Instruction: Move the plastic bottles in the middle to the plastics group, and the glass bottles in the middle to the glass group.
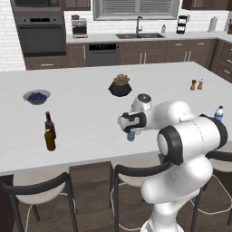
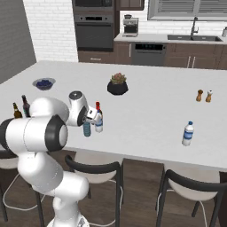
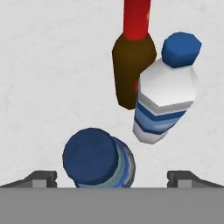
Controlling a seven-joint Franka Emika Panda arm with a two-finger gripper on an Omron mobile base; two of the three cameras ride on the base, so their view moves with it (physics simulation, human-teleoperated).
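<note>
If your wide-open, empty gripper [image 3: 112, 177] drops crooked, the teal-blue plastic bottle [image 3: 98, 158] bumps the clear blue-capped bottle [image 3: 166, 94] at one o'clock.

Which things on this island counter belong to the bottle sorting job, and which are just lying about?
Part of the job:
teal bottle
clear blue-capped bottle
red-capped brown bottle
lone water bottle (plastics group)
two dark-topped brown bottles (glass group)

Just lying about:
bowl of blueberries
potted succulent
two small shakers

Three plastic bottles [image 2: 188, 134], three brown glass bottles [image 1: 50, 136], two shakers [image 2: 204, 95]
</note>
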